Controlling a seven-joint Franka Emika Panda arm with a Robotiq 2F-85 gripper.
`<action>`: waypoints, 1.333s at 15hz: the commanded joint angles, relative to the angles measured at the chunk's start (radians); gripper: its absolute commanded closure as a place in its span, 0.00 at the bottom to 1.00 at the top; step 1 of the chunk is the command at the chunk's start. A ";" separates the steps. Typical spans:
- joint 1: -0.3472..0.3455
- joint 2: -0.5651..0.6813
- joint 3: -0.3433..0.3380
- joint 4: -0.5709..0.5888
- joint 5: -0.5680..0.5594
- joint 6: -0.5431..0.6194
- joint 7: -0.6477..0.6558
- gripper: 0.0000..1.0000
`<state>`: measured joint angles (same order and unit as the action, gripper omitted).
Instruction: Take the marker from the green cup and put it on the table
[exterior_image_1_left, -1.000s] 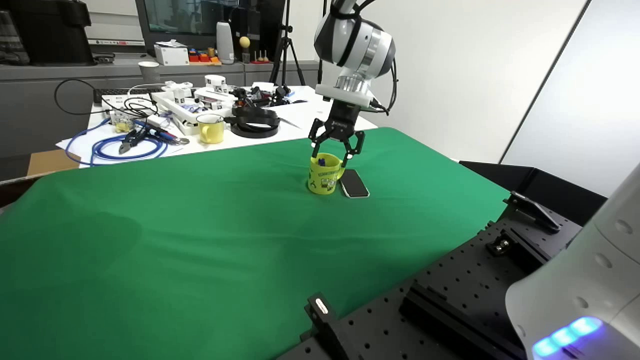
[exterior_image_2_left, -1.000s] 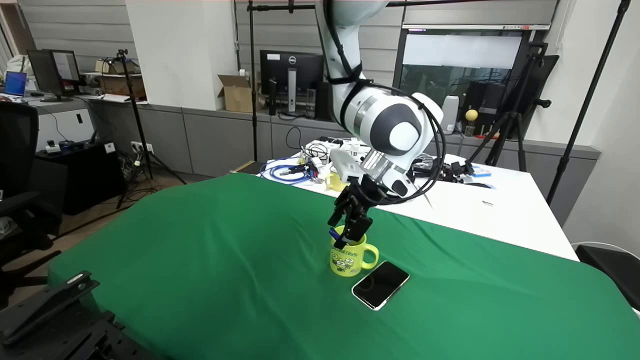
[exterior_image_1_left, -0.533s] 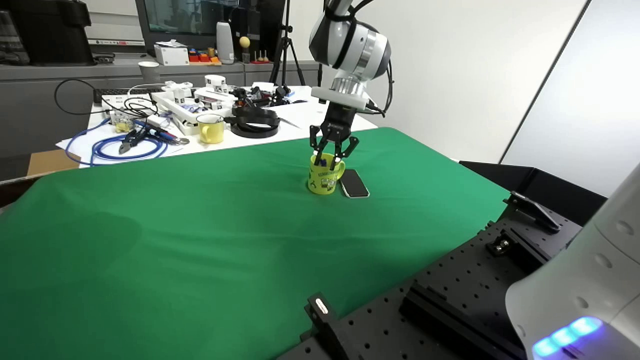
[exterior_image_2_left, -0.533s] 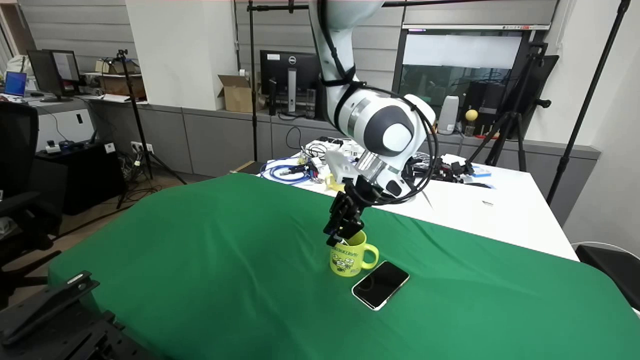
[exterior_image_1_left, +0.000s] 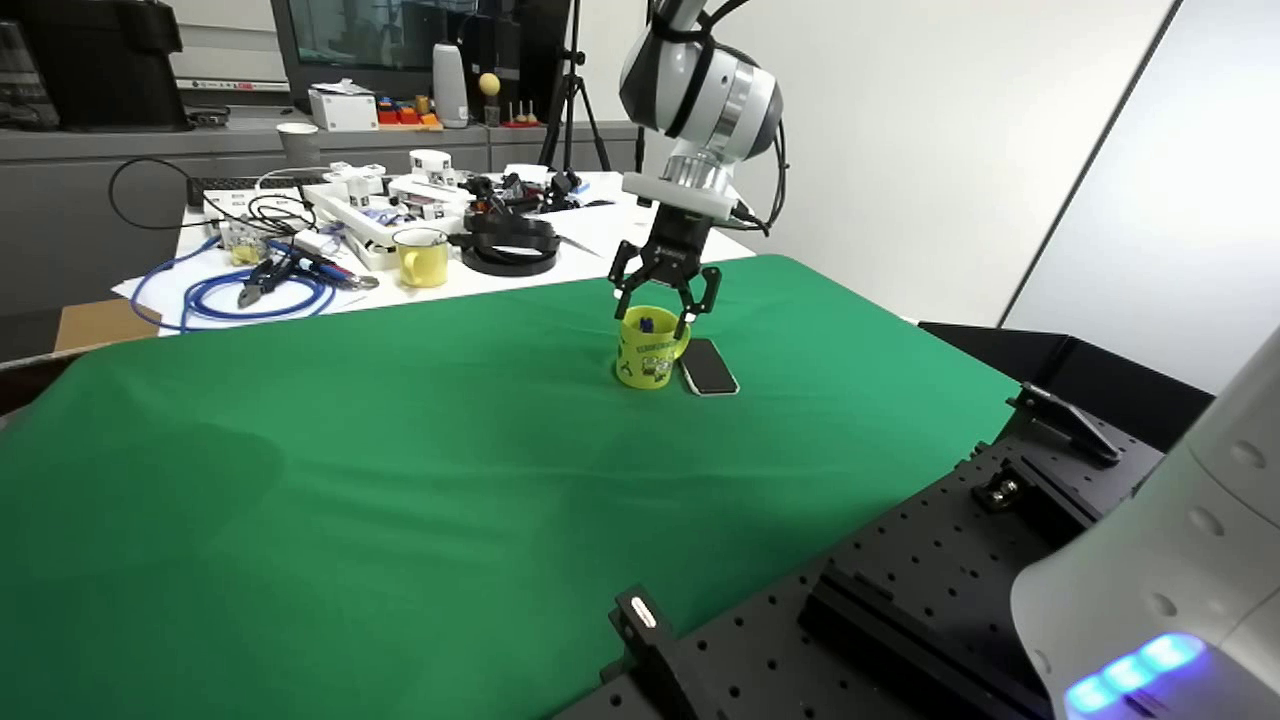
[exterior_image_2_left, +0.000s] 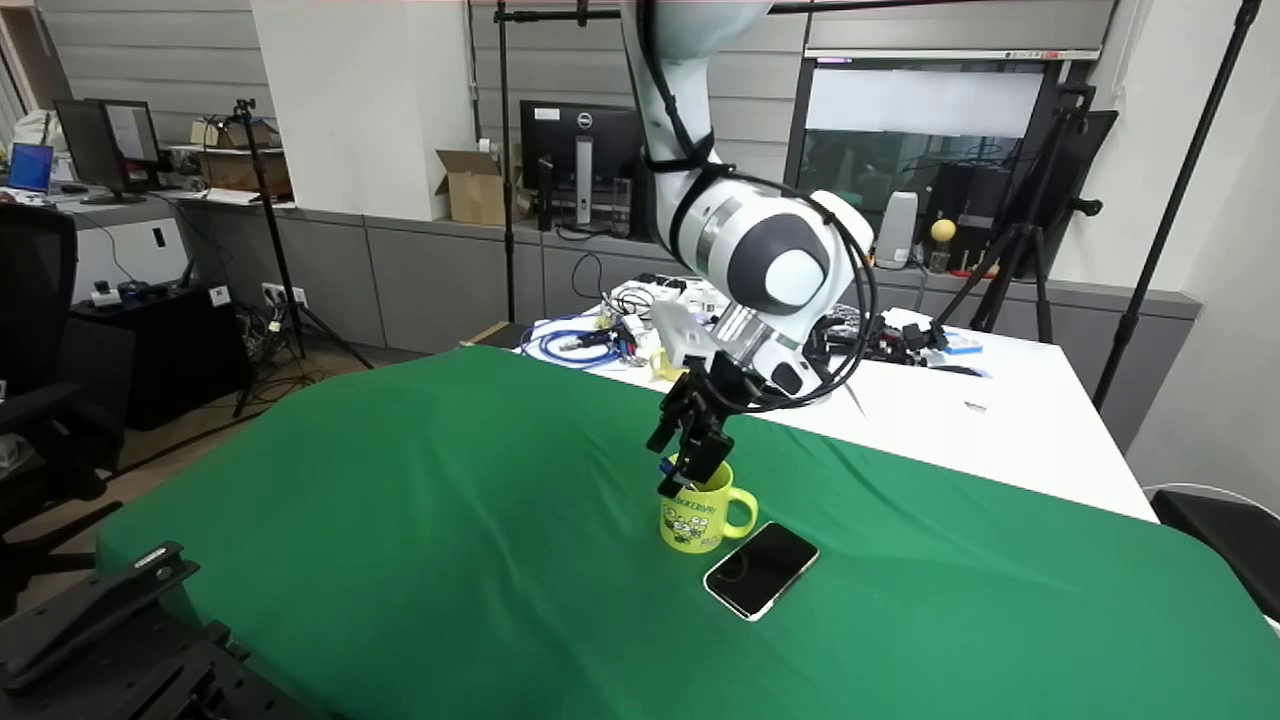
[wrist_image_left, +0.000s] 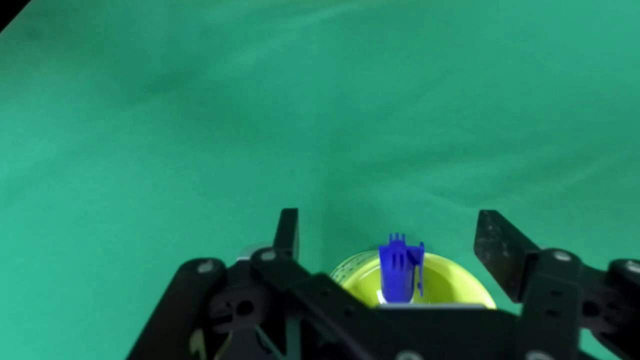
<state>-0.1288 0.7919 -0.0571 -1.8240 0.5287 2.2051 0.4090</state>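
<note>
The yellow-green cup (exterior_image_1_left: 645, 362) stands upright on the green-cloth table (exterior_image_1_left: 400, 480); it also shows in an exterior view (exterior_image_2_left: 688, 525) and the wrist view (wrist_image_left: 450, 280). The marker, with a blue capped end (wrist_image_left: 398, 272), stands in the cup; its blue end sticks up in both exterior views (exterior_image_1_left: 646, 325) (exterior_image_2_left: 667, 466). Its lower part is hidden. My gripper (wrist_image_left: 388, 220) is open at the cup's rim, a finger on either side of the marker, touching neither side of it in the wrist view. The gripper also shows in both exterior views (exterior_image_1_left: 652, 318) (exterior_image_2_left: 668, 465).
A black phone (exterior_image_2_left: 762, 570) lies flat on the cloth beside the cup's handle. Behind, a white table (exterior_image_1_left: 600, 235) holds cables, tools and another yellow mug (exterior_image_1_left: 423, 262). A black perforated base plate (exterior_image_1_left: 900, 590) lies along the near edge.
The gripper shifted slightly toward the marker; its fingers drew closer together half a second ago and are spread wide again now. The cup, marker and phone stay in place.
</note>
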 joint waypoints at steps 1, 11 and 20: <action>-0.041 0.019 0.011 0.022 0.041 -0.011 -0.003 0.00; -0.041 0.021 0.015 0.012 0.026 0.018 -0.026 0.75; -0.057 -0.012 0.030 0.025 0.035 -0.031 -0.047 0.94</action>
<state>-0.1647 0.8028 -0.0422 -1.8115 0.5372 2.2152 0.3700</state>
